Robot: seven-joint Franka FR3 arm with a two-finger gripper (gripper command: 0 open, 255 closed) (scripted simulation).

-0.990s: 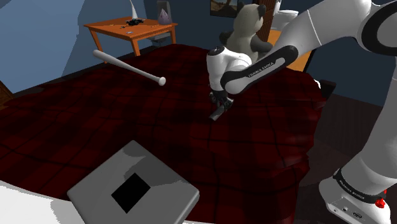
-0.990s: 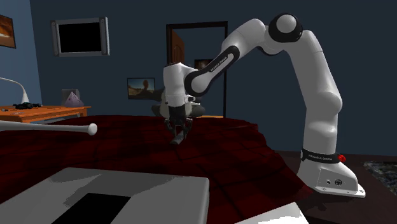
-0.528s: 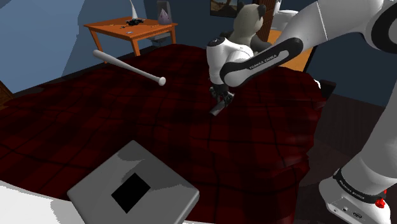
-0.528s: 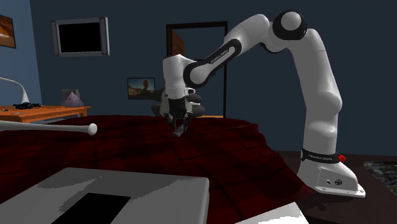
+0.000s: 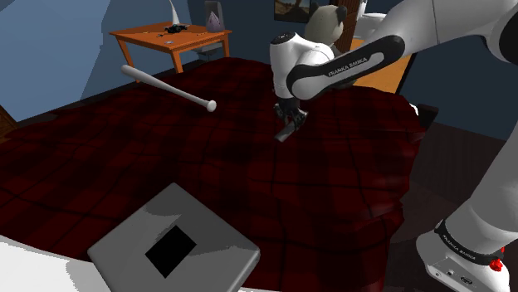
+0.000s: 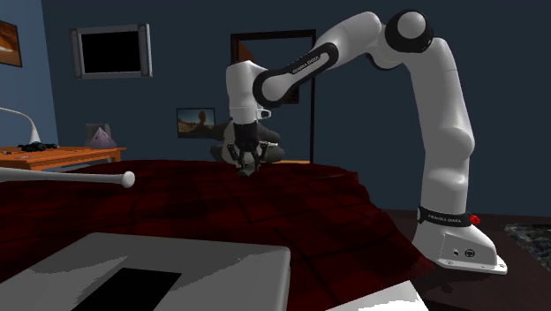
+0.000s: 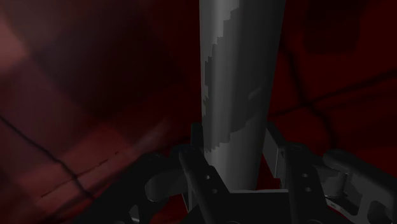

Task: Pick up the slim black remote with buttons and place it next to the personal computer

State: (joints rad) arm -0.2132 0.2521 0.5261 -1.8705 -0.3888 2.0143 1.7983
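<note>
Evidently mid-carry, the gripper [image 5: 287,123] pinches the slim dark grey remote [image 7: 238,89] by one end between its two fingers. The rest hangs down clear of the dark red bedspread [image 5: 100,158], probably so that it can travel freely. The grey personal computer [image 5: 212,245] lies well apart, at the shoulder view's near left.

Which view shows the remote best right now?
Wrist view: the remote runs lengthwise from the gripper that clasps it, its long face plain. Shoulder view: a small dark sliver under the gripper, above the red bedcover. Second exterior view: it barely separates from the dark gripper.
</note>
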